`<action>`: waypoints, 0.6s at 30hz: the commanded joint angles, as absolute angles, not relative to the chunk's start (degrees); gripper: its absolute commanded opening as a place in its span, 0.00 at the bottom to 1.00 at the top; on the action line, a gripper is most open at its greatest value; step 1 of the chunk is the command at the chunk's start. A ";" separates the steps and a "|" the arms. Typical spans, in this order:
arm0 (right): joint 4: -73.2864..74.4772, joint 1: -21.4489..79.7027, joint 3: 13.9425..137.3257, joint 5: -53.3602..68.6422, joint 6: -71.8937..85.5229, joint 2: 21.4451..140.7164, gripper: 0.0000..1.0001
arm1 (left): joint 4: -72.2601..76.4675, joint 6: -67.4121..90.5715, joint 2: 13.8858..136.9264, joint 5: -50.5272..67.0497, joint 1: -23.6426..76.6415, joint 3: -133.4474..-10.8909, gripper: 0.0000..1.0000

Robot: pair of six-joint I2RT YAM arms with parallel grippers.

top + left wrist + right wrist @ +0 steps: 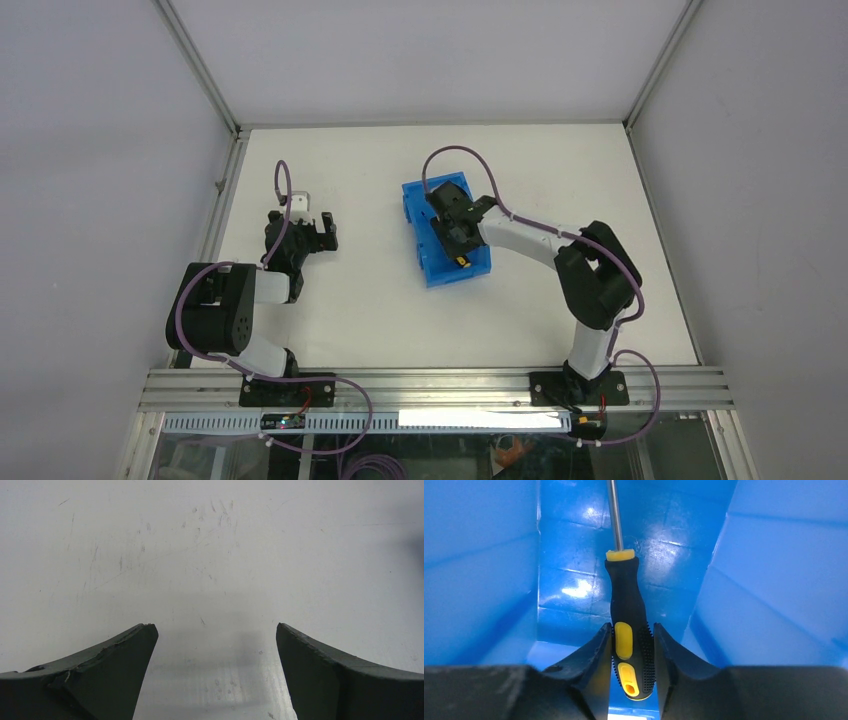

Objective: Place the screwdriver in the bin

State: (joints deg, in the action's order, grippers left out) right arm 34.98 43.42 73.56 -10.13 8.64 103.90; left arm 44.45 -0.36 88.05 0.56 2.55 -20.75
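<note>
My right claw [633, 630] pinches the screwdriver [626, 595] inside the bin [484, 570] (shaft pointing away from my wrist); left claw [215, 645] gapes.

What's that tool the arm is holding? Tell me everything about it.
It is a screwdriver: black, rubbery-looking handle with yellow inserts and a yellow collar, then a thin shiny metal shaft whose tip runs out of view. The right gripper clamps the handle's butt end, holding it inside the blue bin, between its walls.
</note>
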 commanded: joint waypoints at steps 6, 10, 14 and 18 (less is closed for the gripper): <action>32.81 44.47 75.83 -13.60 11.12 101.59 0.53 | 45.90 0.62 86.26 1.63 2.37 -21.98 0.99; 34.66 44.82 79.33 -14.48 11.25 99.86 0.56 | 45.90 0.62 86.26 1.63 2.40 -21.97 0.99; 35.83 44.86 82.48 -17.57 11.84 96.73 0.65 | 45.88 0.66 86.31 1.61 2.41 -21.97 0.99; 37.53 43.72 83.65 -25.36 13.21 92.45 0.83 | 45.89 0.63 86.31 1.65 2.43 -21.97 0.99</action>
